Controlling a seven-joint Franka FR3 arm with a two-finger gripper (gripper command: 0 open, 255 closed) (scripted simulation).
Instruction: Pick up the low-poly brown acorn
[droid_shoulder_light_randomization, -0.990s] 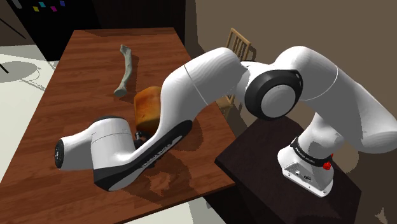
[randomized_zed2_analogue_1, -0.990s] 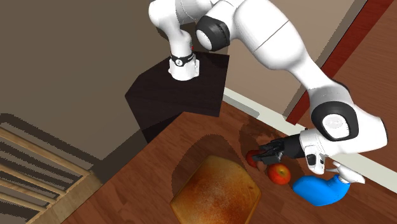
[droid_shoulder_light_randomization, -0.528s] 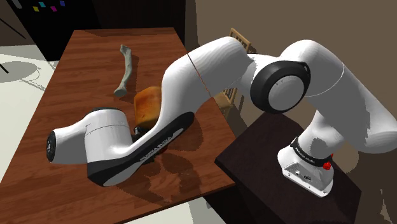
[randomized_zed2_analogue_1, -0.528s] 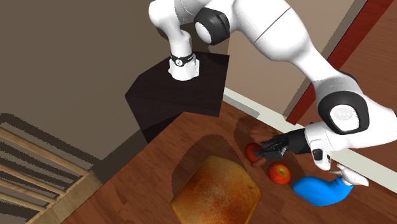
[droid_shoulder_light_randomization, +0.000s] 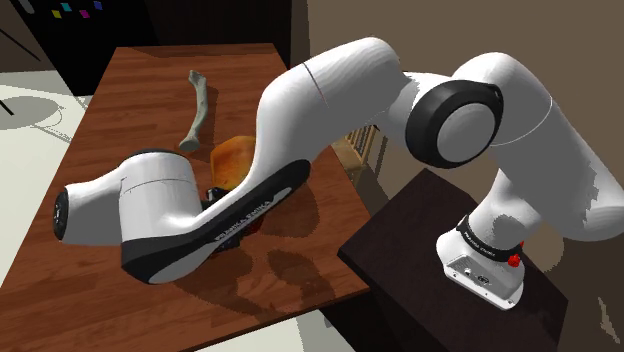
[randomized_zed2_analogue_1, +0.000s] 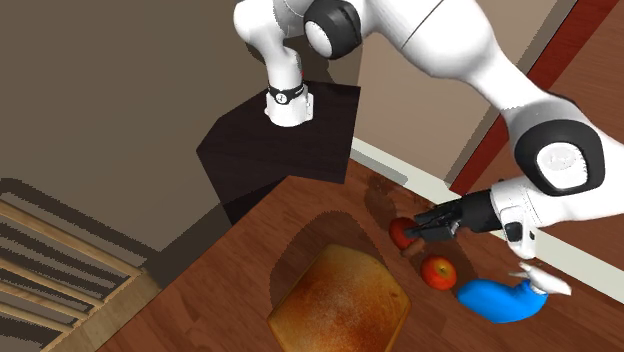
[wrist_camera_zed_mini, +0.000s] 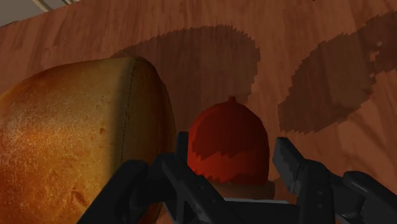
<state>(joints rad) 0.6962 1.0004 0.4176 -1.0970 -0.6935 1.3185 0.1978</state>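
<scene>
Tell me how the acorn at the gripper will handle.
The acorn looks hard and faceted, so probably rigid. Its rounded cap may slip or twist between the fingers. Small beside the loaf, it's likely light.

Shoulder view: high, beside and a little behind stand (droid_shoulder_light_randomization: 390, 248), facing down and left over table (droid_shoulder_light_randomization: 130, 90); far table end at top, arm across mid frame.
Second exterior view: high over table (randomized_zed2_analogue_1: 225, 290) from opposite side, facing back toward stand (randomized_zed2_analogue_1: 250, 150); nearer in.
Wrist view: on hand, very near table (wrist_camera_zed_mini: 191, 32), looking along end effector (wrist_camera_zed_mini: 232, 159).
Shared: bread loaf (droid_shoulder_light_randomization: 232, 160) (randomized_zed2_analogue_1: 340, 300) (wrist_camera_zed_mini: 63, 146) in all three views; red acorn (randomized_zed2_analogue_1: 403, 233) (wrist_camera_zed_mini: 229, 143) in second exterior and wrist views.
</scene>
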